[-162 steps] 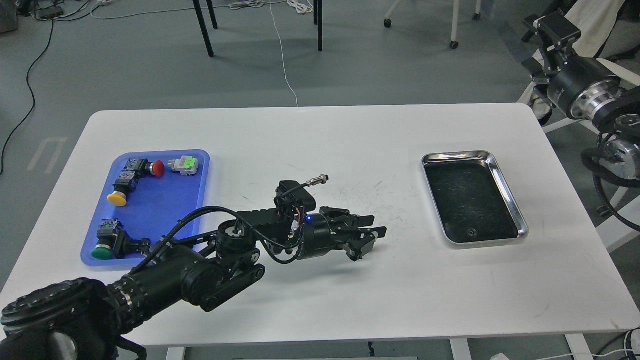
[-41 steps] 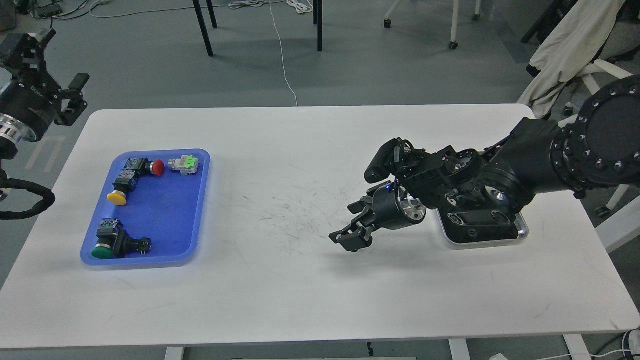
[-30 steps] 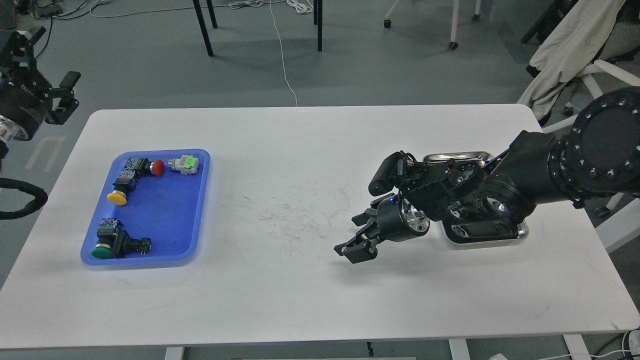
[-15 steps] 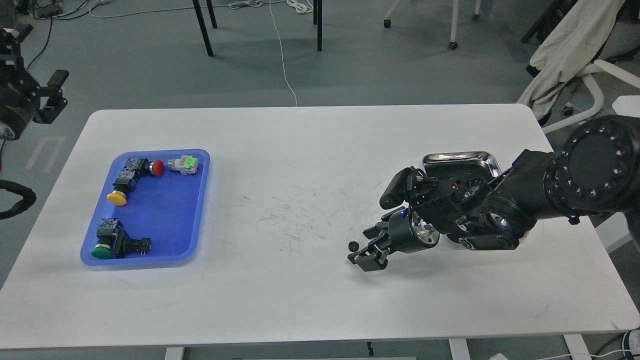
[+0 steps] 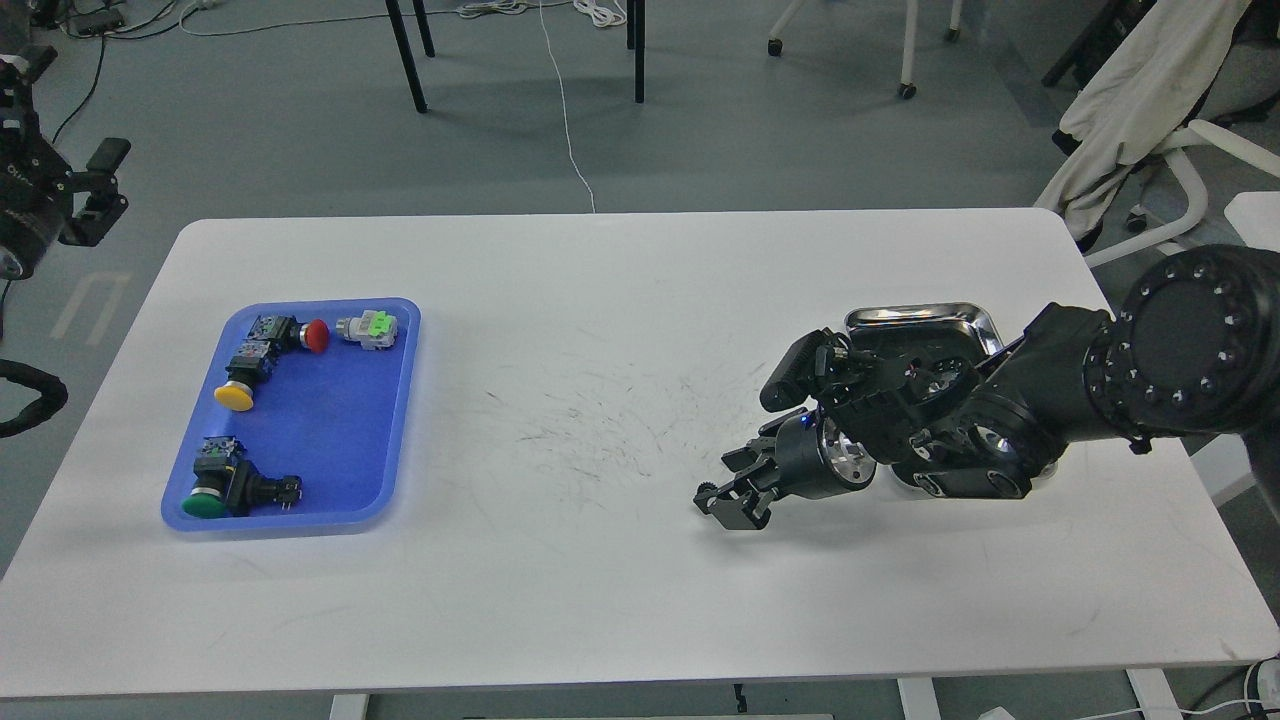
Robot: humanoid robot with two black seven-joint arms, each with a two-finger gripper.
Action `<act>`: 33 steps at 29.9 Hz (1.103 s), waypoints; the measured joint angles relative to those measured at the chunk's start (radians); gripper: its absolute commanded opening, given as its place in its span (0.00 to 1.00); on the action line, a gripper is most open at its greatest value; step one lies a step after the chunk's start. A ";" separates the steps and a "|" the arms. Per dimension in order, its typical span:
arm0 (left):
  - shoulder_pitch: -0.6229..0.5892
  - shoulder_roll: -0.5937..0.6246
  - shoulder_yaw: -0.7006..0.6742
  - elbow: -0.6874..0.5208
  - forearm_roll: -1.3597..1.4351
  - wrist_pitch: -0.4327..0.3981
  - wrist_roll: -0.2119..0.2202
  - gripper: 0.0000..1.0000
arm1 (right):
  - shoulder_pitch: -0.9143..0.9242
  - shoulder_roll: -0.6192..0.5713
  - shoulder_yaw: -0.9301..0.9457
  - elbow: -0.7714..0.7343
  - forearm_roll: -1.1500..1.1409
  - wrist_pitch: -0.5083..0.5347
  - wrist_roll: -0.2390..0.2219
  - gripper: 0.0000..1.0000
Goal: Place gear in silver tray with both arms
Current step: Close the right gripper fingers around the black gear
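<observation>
A small black gear (image 5: 705, 490) lies on the white table (image 5: 600, 300), right of centre. My right gripper (image 5: 727, 487) reaches in from the right, low over the table. Its jaws stand apart, and the gear sits at the tip of the near finger. The silver tray (image 5: 918, 317) lies behind that arm; only its far rim and a strip of dark bottom show, the remainder hidden by the arm. My left gripper (image 5: 100, 185) is raised off the table's far left corner, open and empty.
A blue plastic tray (image 5: 330, 440) at the table's left holds several push-button switches with red, yellow and green caps. Chairs with a draped cloth (image 5: 1120, 110) stand off the far right corner. Cables lie on the floor behind.
My right gripper has dropped toward the table and shifted well to the left, so its fingertips now reach the gear. My left arm has pulled further back off the left edge.
</observation>
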State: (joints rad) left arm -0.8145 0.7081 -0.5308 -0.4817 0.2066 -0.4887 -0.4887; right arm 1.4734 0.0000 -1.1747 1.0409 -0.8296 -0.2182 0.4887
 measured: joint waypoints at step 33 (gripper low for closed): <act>0.003 0.002 0.002 0.007 -0.012 0.000 0.000 0.99 | 0.000 0.000 0.010 0.011 -0.008 -0.010 0.000 0.49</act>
State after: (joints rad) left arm -0.8112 0.7102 -0.5292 -0.4748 0.1948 -0.4887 -0.4887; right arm 1.4737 0.0000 -1.1644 1.0515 -0.8374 -0.2279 0.4887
